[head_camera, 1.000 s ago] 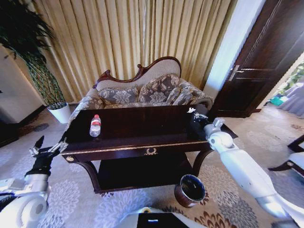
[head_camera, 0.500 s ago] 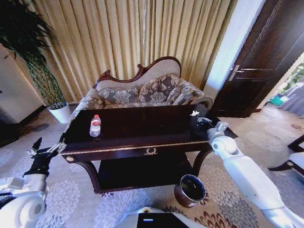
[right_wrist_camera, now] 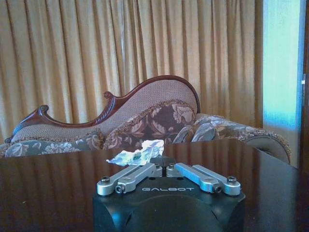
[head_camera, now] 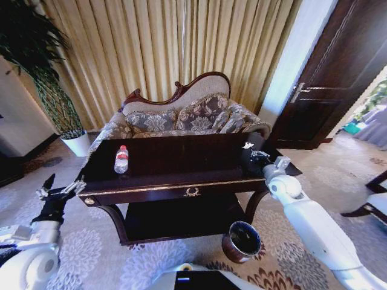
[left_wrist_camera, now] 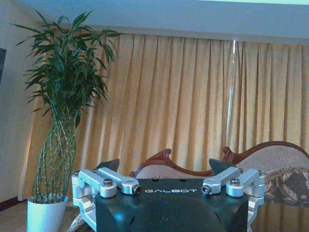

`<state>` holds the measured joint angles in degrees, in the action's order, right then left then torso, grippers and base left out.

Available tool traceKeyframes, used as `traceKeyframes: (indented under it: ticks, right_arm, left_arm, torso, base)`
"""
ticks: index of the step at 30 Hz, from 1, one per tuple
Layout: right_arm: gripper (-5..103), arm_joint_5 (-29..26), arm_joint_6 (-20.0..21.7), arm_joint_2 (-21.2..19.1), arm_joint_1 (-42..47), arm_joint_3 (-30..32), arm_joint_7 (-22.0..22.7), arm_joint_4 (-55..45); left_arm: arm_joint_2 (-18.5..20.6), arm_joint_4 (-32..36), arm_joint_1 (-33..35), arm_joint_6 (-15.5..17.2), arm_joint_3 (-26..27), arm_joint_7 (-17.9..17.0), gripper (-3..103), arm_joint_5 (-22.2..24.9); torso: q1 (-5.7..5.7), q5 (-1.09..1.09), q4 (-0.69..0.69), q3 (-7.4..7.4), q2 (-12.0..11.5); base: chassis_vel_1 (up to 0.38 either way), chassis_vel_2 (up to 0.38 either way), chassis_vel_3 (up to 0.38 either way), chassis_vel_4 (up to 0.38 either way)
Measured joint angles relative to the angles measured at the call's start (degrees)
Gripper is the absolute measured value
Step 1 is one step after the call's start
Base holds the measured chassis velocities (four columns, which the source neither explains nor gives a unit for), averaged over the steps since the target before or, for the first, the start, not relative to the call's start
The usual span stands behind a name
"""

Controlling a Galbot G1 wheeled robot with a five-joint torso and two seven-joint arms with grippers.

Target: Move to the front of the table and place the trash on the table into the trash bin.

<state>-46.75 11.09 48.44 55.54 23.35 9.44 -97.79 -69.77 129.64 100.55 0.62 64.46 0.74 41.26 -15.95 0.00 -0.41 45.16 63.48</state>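
Observation:
The dark glossy table (head_camera: pixel 181 158) stands before me. A clear bottle with a red cap (head_camera: pixel 121 159) lies on its left part. My right gripper (head_camera: pixel 250 150) hovers over the table's right end, shut on a white crumpled paper scrap (head_camera: pixel 247 145). In the right wrist view the scrap (right_wrist_camera: pixel 137 154) sticks out from the closed fingertips (right_wrist_camera: pixel 164 162) just above the tabletop (right_wrist_camera: pixel 48 193). The round trash bin (head_camera: pixel 242 240) stands on the carpet below the table's right front corner. My left gripper (head_camera: pixel 60 192) waits open, left of the table, its fingers (left_wrist_camera: pixel 108 165) spread wide.
A carved sofa (head_camera: pixel 181 118) stands right behind the table. At the far left a tall plant rises from a white pot (head_camera: pixel 77 144), also in the left wrist view (left_wrist_camera: pixel 46 215). A dark door (head_camera: pixel 338 78) is at the right. Patterned carpet surrounds the bin.
My right gripper has drawn back slightly toward the table's right front corner, carrying the paper scrap with it. The left arm has barely shifted.

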Motion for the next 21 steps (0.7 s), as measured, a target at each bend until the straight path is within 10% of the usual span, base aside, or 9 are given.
traceKeyframes:
  ticks: [21]
  right_arm:
    - [0,-0.3,-0.1,0.7,0.1,-0.2,0.7,-0.2]
  left_arm:
    - [-0.5,0.4,0.2,0.0,-0.2,0.2,100,-0.2]
  torso:
    - [0.0,0.0,0.01,0.0,0.0]
  base:
    - [0.04,-0.041,-0.04,0.039]
